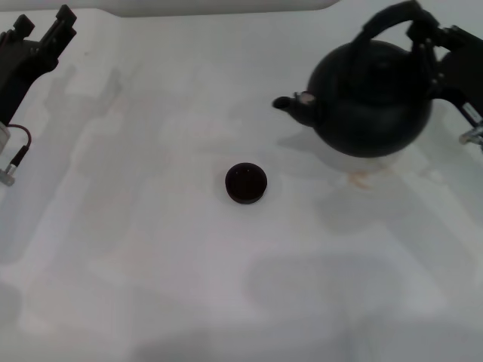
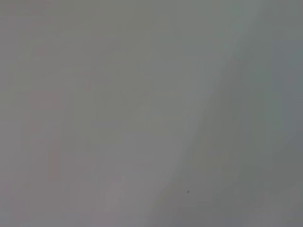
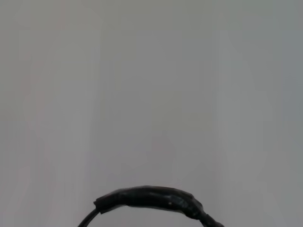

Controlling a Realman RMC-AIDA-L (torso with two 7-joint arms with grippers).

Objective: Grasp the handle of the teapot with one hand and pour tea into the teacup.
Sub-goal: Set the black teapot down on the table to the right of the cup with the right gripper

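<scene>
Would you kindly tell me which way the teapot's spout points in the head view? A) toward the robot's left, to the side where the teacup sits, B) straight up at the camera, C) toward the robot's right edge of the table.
A: the spout juts from the left side of the teapot, and the teacup sits farther left and nearer the robot.

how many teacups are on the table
1. The teacup sits alone near the middle of the table, in front of and to the left of the teapot. No other cup shows in any view.
</scene>
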